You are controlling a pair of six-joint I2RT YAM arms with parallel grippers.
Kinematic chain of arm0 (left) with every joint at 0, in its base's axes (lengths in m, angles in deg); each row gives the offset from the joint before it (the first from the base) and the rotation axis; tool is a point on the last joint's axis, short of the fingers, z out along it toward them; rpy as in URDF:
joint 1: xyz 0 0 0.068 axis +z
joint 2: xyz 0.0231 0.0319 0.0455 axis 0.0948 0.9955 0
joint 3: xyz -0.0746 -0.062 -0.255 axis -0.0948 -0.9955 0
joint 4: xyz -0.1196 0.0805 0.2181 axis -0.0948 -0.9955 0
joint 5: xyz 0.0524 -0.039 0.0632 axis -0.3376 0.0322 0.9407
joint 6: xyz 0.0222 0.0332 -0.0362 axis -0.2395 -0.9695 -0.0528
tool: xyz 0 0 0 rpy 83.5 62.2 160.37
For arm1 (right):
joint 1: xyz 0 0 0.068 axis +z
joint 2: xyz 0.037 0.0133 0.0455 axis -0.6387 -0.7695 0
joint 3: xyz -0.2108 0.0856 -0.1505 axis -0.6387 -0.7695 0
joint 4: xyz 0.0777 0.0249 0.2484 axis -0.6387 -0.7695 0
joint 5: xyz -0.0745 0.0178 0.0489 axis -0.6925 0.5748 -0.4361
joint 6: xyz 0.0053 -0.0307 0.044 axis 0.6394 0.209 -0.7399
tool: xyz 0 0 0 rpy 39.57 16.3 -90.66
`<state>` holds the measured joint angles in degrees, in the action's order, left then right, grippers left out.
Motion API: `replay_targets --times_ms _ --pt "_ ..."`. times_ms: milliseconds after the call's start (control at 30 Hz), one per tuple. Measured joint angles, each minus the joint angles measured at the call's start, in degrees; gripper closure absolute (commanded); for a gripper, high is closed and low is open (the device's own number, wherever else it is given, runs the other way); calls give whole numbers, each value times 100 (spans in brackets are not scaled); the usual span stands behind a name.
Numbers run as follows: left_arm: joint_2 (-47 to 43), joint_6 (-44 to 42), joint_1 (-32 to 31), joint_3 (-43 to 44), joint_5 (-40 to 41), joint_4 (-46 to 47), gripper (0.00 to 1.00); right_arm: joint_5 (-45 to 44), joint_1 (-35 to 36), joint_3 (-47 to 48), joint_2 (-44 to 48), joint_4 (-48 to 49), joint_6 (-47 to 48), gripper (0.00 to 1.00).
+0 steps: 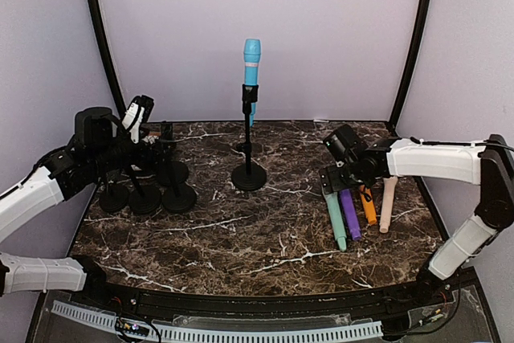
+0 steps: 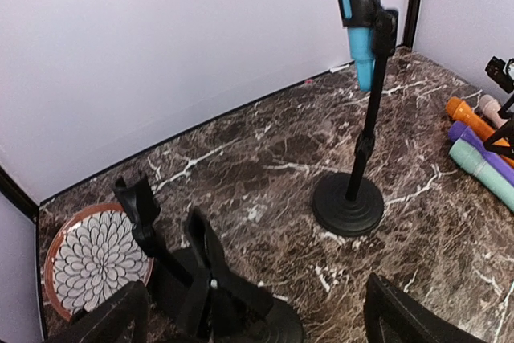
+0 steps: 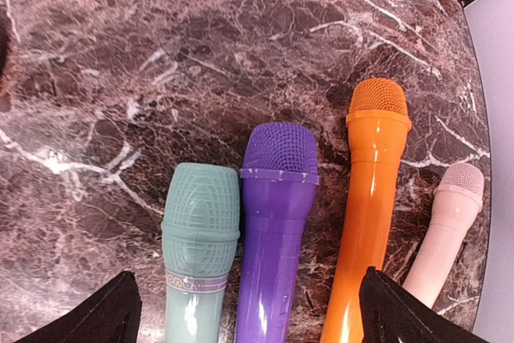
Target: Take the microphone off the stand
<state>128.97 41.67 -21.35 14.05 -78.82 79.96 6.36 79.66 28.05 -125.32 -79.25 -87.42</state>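
A light-blue microphone (image 1: 252, 62) stands upright in the clip of a black stand (image 1: 248, 174) at the back middle of the marble table. The left wrist view shows the same microphone (image 2: 354, 6) clipped above the round base of its stand (image 2: 348, 202). My left gripper (image 1: 157, 146) hovers open over empty stands at the left, well apart from the microphone; its view (image 2: 257, 319) shows nothing between the fingers. My right gripper (image 1: 336, 181) is open at the right, just above microphones lying flat, and its view (image 3: 253, 319) shows the fingers apart with nothing held.
Several empty black stands (image 1: 148, 194) cluster at the left. A teal microphone (image 3: 201, 230), a purple one (image 3: 279, 198), an orange one (image 3: 373, 174) and a pink one (image 3: 450, 214) lie side by side at the right. A patterned plate (image 2: 92, 259) sits at the far left.
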Motion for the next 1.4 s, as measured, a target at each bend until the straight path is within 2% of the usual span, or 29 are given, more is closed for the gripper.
replay_targets --times_ms 133,300,467,633,800,900,1000,1400 --pt "424 87 -92 820 -352 -146 5 238 -33 -87 612 107 0 2" --pt "1294 289 -636 2142 -553 -181 5 645 -70 -426 1403 382 -4 2" --pt "2361 662 -1056 2798 -684 -114 5 997 -70 -796 1971 599 -37 2" --pt "3353 1071 -1110 3091 -789 -33 6 1189 -72 -999 2291 695 -50 2" --pt "4218 1200 -1176 3764 -734 107 8 1298 -72 -1152 2487 844 -66 2" --pt "4570 1202 -1226 4068 -625 192 17 1364 -72 -1255 2516 953 -70 2" --pt "4819 1187 -1257 4282 -457 225 34 1429 -72 -1320 2516 1034 -70 2" --pt "5115 1078 -1276 4428 55 345 69 1576 -72 -1508 2428 1307 -74 3"
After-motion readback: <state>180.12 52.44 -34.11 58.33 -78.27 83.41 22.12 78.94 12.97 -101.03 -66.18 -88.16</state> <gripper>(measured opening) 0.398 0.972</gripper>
